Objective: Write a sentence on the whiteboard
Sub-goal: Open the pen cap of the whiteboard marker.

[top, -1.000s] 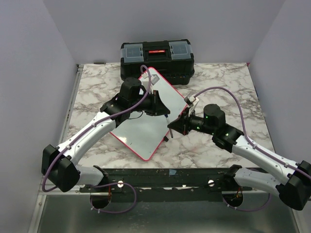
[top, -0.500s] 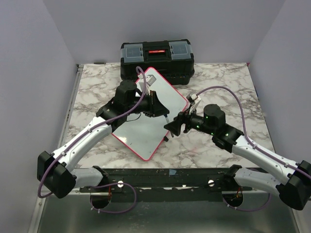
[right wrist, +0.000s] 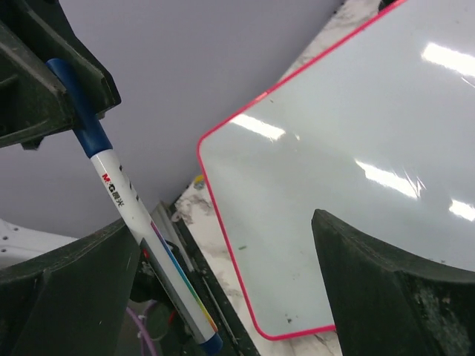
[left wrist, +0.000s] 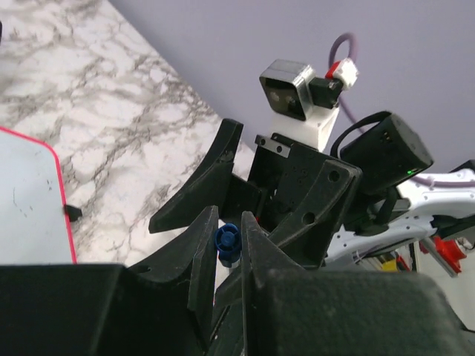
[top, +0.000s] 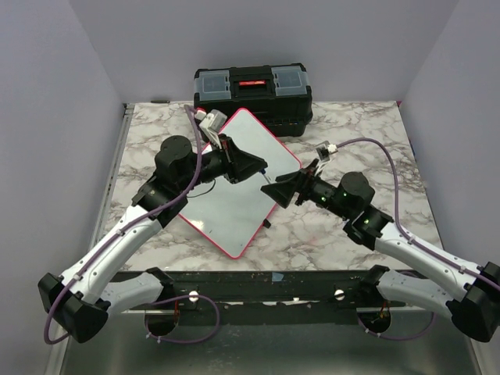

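The whiteboard (top: pixel 228 205), white with a red-pink frame, lies at an angle on the marble table and fills the right wrist view (right wrist: pixel 356 163). My left gripper (top: pixel 252 167) hovers over its right side, shut on a white marker (right wrist: pixel 122 200) with blue ends. In the left wrist view the marker's blue end (left wrist: pixel 227 243) sits pinched between the fingers of my left gripper (left wrist: pixel 228 224). My right gripper (top: pixel 280 190) faces it just off the board's right edge and stands open (right wrist: pixel 223 222). The marker hangs between its jaws, close beside the left finger (right wrist: pixel 74 289).
A black toolbox (top: pixel 252 90) with a red latch stands at the back, its front touching the board's far corner. A metal rail (top: pixel 117 164) runs along the table's left edge. Grey walls close in on three sides.
My right gripper went from shut to wide open and drew back a little. My left arm swung back to the left, keeping the marker.
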Controlling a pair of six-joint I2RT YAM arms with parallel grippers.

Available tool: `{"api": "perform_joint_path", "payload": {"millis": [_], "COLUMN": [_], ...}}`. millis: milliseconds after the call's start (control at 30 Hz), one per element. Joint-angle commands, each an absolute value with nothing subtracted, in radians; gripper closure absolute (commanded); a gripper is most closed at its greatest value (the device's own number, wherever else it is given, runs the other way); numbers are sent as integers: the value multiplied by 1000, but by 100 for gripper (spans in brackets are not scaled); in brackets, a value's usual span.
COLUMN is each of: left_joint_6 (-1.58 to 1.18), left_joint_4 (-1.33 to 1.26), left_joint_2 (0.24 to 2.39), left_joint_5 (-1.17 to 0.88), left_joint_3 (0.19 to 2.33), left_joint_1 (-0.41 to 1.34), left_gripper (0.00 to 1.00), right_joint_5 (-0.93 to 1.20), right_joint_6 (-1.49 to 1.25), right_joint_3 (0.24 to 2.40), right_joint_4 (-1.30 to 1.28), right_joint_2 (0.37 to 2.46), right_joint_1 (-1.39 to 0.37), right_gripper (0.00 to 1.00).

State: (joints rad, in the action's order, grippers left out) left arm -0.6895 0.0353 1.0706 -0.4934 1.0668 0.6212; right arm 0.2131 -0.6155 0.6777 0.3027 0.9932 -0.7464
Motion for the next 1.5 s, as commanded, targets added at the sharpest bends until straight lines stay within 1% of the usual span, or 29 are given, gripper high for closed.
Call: {"api": "perform_joint_path", "payload": {"millis": [0,167,300,400,733,933,1467], "left_joint_6": [-744,-824,-926,-977,-1031,-1008,-924], "left_joint_4": [-88,-185,-316,-411,-538,-538,-542], "left_joint_2": [996,954,903,877,895,896,887], "left_joint_5": [-433,-403,-306,-262,-243,-214,-192], "left_joint_3": [1083,1061,982,935,894,872,829], "left_joint_1": [614,601,600,600,601,601,609], "left_gripper": [100,100,100,100,100,100,100], "right_joint_5": [218,256,294,327,381,394,354], "right_joint_6": [-745,-803,-883,-933,-1046,-1059,-1003], "right_joint_3": [644,622,636,658,716,739,778], "right_joint_4": [569,788,932,1032,1206,1214,1095], "right_joint_2": [960,967,1001,1046,1187,1216,1213], "right_joint_1": [-752,-751,-752,-752,-752,-752,-752], "right_gripper": [3,2,4,8,28,36,53]}}
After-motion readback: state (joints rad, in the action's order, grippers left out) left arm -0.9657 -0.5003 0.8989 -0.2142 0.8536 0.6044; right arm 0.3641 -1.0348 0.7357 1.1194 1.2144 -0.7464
